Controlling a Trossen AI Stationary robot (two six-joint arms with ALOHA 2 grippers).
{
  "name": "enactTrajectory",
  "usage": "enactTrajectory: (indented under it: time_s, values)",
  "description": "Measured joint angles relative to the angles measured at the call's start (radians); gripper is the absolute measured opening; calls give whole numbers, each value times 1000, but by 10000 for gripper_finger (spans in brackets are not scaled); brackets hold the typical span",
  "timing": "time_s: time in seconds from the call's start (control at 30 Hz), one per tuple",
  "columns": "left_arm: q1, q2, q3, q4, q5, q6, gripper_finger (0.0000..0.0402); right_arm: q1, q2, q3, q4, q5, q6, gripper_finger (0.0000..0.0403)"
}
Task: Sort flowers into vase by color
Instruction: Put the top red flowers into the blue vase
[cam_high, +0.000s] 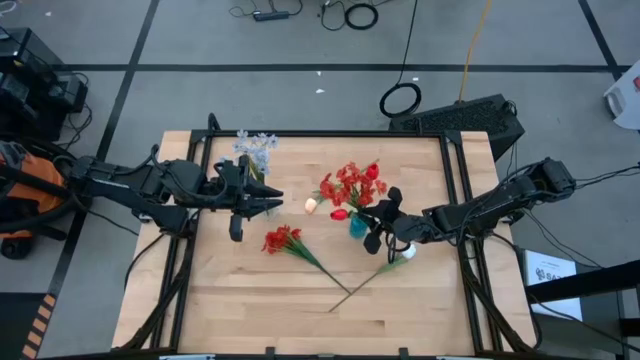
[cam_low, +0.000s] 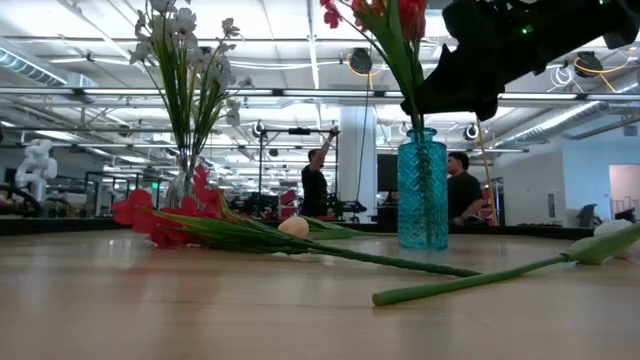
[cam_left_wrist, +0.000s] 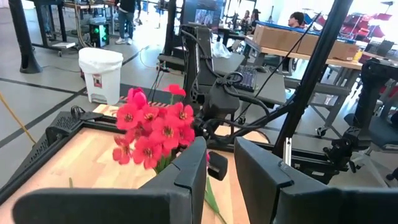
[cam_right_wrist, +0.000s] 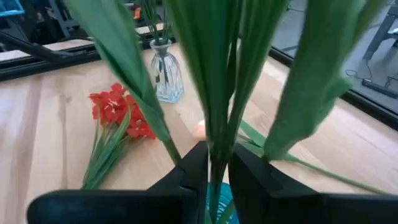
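Your right gripper (cam_right_wrist: 214, 171) is over the blue vase (cam_low: 422, 190), fingers closed around the green stems of the red flower bunch (cam_high: 352, 185) standing in it. Your left gripper (cam_high: 268, 200) hangs just beside the clear vase (cam_low: 180, 185) of blue-white sprays (cam_high: 255, 146), fingers parted, nothing held. A red cluster (cam_high: 282, 239) and a white bud (cam_high: 404, 254) lie on the table (cam_high: 250, 300).
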Motion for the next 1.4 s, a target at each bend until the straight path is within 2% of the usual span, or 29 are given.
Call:
enactTrajectory:
  time_s: [0.3,0.57,0.87,1.4]
  values:
    - [0,0,0,-4,0,0,88,1,-52,0,-10,-9,7,59]
    - [0,0,0,-4,0,0,88,2,-86,0,-45,-59,33,92]
    - [0,0,0,-3,0,0,88,2,-95,1,-69,-209,38,131]
    - [0,0,0,-3,-1,0,88,2,-246,1,-224,-206,41,128]
